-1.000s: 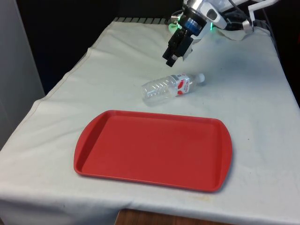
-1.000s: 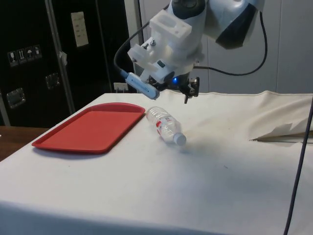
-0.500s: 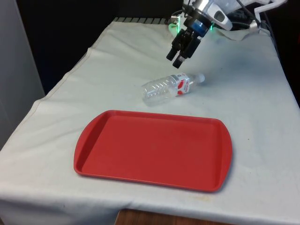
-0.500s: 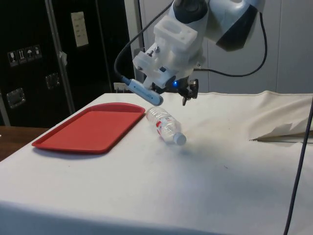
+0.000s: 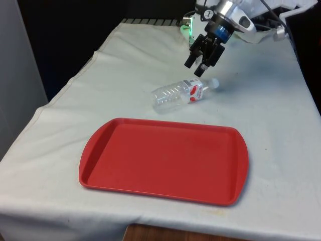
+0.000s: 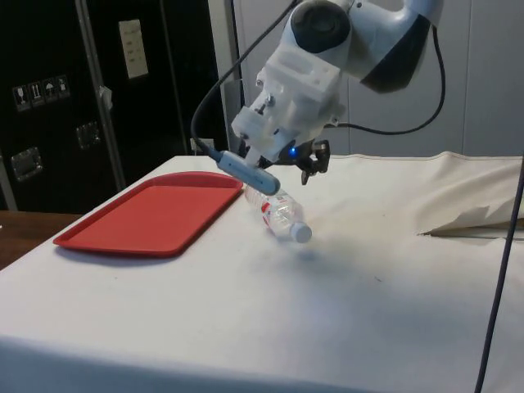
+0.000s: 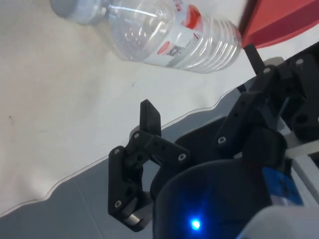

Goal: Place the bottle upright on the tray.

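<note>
Approach step, nothing grasped yet. Red tray (image 5: 165, 159) at the front view's lower centre, flat on the desk (image 5: 271, 115), nothing in it. Bottle (image 5: 183, 93) lies on its side on the cloth just beyond the tray's far edge, apart from it, cap (image 5: 214, 83) toward the front view's right; clear plastic, looks empty. Pincer (image 5: 199, 66) hangs above the cap end, jaws spread wide, holding nothing. Next, I'd say: drop down, straddle the bottle, close, then lift and stand it upright on the tray.
</note>
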Controlling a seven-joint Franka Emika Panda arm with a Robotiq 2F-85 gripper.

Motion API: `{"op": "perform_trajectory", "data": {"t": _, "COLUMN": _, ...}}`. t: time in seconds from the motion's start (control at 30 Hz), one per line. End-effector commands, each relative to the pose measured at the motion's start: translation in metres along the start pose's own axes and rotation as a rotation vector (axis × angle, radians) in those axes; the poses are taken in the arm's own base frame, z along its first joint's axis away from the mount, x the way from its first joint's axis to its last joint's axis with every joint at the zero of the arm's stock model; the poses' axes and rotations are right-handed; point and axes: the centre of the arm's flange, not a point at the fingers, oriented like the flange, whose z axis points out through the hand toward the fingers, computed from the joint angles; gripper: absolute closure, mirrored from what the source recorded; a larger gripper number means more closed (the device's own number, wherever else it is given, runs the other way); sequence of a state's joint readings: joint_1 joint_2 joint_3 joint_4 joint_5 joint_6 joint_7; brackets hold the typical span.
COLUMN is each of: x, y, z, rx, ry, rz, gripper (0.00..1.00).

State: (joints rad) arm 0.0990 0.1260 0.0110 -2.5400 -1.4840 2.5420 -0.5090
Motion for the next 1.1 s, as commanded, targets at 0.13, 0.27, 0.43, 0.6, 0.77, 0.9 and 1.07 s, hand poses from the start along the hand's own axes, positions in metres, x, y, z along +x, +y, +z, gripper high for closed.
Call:
{"op": "perform_trajectory", "data": {"t": 0.13, "x": 0.010, "y": 0.005, "z": -0.003, "rx": -0.024, "ry": -0.013, "rz": -0.029, "gripper": 0.00}}
{"op": "perform_trajectory", "data": {"t": 0.27, "x": 0.017, "y": 0.006, "z": -0.003, "rx": -0.029, "ry": -0.014, "rz": -0.048, "gripper": 0.00}}
{"op": "perform_trajectory", "data": {"t": 0.43, "x": 0.025, "y": 0.005, "z": -0.001, "rx": -0.018, "ry": -0.009, "rz": -0.069, "gripper": 0.00}}
{"op": "perform_trajectory", "data": {"t": 0.6, "x": 0.036, "y": 0.009, "z": 0.001, "rx": -0.043, "ry": -0.025, "rz": -0.098, "gripper": 0.00}}
{"op": "perform_trajectory", "data": {"t": 0.77, "x": 0.039, "y": 0.008, "z": 0.004, "rx": -0.045, "ry": -0.029, "rz": -0.115, "gripper": 0.00}}
{"op": "perform_trajectory", "data": {"t": 0.9, "x": 0.038, "y": 0.004, "z": 0.008, "rx": -0.042, "ry": -0.036, "rz": -0.136, "gripper": 0.00}}
{"op": "perform_trajectory", "data": {"t": 1.07, "x": 0.034, "y": 0.000, "z": 0.012, "rx": -0.034, "ry": -0.045, "rz": -0.149, "gripper": 0.00}}
